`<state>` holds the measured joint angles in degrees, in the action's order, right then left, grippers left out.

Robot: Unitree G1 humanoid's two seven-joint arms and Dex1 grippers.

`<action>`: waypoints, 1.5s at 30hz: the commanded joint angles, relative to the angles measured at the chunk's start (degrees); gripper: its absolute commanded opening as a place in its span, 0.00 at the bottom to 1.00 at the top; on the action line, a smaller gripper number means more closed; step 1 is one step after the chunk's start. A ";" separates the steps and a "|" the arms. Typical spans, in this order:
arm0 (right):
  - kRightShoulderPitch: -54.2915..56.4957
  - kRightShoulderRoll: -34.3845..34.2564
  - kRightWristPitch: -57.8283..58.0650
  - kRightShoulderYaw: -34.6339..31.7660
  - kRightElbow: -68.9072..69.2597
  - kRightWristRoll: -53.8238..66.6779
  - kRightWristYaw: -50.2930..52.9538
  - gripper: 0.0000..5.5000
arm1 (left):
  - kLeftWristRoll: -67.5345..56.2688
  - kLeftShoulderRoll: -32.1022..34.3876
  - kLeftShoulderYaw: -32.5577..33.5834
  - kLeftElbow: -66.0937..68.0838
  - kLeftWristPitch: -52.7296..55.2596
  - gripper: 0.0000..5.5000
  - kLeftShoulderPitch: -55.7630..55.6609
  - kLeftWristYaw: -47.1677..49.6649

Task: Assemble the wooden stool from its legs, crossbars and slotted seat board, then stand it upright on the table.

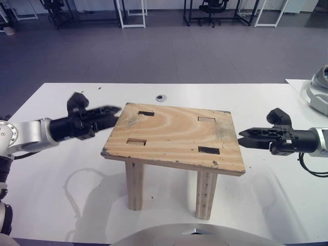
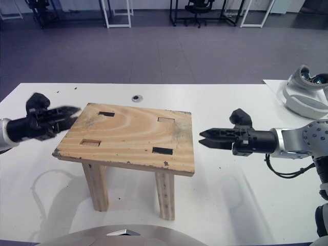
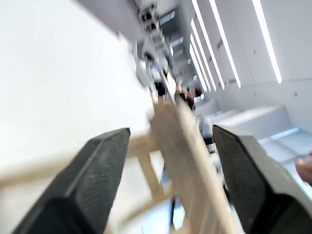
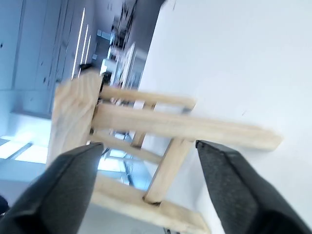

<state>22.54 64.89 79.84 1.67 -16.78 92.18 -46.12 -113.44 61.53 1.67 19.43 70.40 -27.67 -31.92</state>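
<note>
The wooden stool stands upright on the white table, its slotted seat board on top and two front legs showing beneath. My left gripper hovers at the seat's left edge, fingers open, nothing held. My right gripper sits just off the seat's right edge, also open and empty. In the right wrist view the stool's legs and crossbars lie between the open fingers. The left wrist view shows the seat edge between its fingers.
A small round grey piece lies on the table behind the stool. A white headset rests at the table's far right corner. Chairs and metal frames stand on the floor beyond the table.
</note>
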 commanded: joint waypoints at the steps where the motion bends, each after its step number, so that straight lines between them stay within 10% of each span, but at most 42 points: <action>1: -9.45 -9.47 -16.87 -10.64 3.52 -10.58 10.05 0.77 | 6.06 -3.14 10.41 1.66 -8.91 0.70 -6.57 1.45; 6: -16.65 -22.80 -56.45 -16.05 7.66 -42.93 27.42 0.81 | 57.39 -6.41 1.02 -6.73 -48.87 0.73 15.15 -1.61; 15: -10.39 -34.70 -89.51 -5.55 -10.59 -75.88 36.73 0.81 | 84.77 -25.01 -0.90 -10.22 -69.73 0.73 18.94 14.04; 45: -6.73 -36.70 -88.63 -16.05 -13.36 -77.14 25.97 0.81 | 95.23 -38.34 3.77 -17.77 -64.88 0.73 18.93 12.88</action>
<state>13.93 27.08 -9.59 -13.59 -30.29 15.46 -19.49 -19.39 23.82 4.89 2.79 4.72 -9.45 -19.34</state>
